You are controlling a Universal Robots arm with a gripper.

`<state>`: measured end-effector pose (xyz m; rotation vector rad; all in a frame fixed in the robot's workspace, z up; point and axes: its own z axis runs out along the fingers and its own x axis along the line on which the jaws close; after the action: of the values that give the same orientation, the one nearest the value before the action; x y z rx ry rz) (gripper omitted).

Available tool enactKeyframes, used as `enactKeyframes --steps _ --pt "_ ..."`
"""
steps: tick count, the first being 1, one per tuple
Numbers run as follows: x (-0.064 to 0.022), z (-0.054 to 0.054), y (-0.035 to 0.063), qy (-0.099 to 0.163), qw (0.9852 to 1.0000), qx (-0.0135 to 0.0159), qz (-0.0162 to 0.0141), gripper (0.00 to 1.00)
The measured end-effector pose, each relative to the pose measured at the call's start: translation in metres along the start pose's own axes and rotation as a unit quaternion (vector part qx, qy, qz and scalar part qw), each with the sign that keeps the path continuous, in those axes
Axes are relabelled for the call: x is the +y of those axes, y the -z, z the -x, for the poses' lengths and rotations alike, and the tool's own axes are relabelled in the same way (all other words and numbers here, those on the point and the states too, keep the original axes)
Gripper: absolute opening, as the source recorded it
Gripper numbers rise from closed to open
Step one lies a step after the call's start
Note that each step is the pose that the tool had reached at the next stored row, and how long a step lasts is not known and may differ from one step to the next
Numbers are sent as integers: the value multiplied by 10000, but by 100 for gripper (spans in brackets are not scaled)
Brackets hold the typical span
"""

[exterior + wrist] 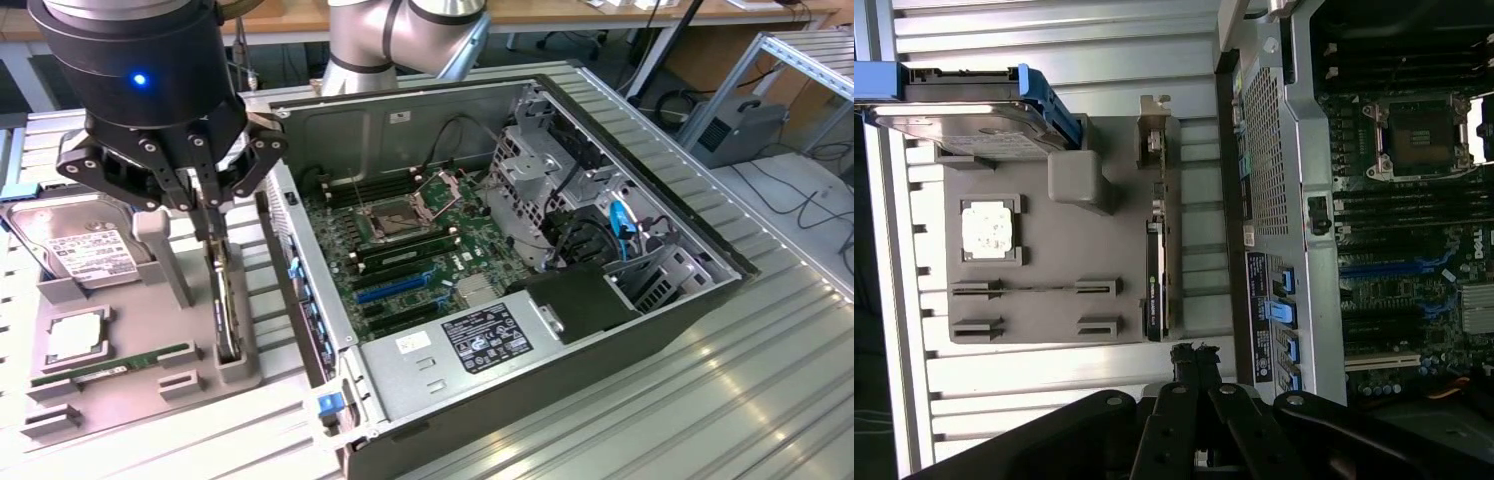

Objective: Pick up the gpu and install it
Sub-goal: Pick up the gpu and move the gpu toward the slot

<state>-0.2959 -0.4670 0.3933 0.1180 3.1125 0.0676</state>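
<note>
The gripper point(208, 232) point(1194, 352) hangs over the grey holder point(147, 400) point(1054, 320) beside the open computer case point(667, 300) point(1274, 150). From the wrist view its two fingertips point(1182, 352) sit together, with nothing between them. Right below them is the gpu point(230, 310) point(1156, 285) – a thin dark card standing on its long edge in the holder's slot, on the side of the holder nearest the case wall. The fingertips are well above the card's upper edge. On the far side of the gripper from the case, the hard drive point(80, 250) point(964, 125) stands in its cradle. Beyond it in the same holder a processor point(76, 337) point(989, 228) lies flat in a square pocket, with the narrow RAM stick point(114, 365) point(1034, 288) just past that. On the gripper's other side the case lies open, with the motherboard point(400, 250) point(1414, 250) exposed – its blue slot point(400, 285) point(1384, 268) is bare.
</note>
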Motion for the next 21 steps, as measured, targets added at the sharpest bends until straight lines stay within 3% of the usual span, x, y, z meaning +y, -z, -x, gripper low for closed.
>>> enactKeyframes --steps 3,7,21 --pt "0 0 0 0 10000 0 0 24" --pt "0 0 0 0 10000 0 0 48" --pt "13 -4 -72 -1 10000 0 0 48"
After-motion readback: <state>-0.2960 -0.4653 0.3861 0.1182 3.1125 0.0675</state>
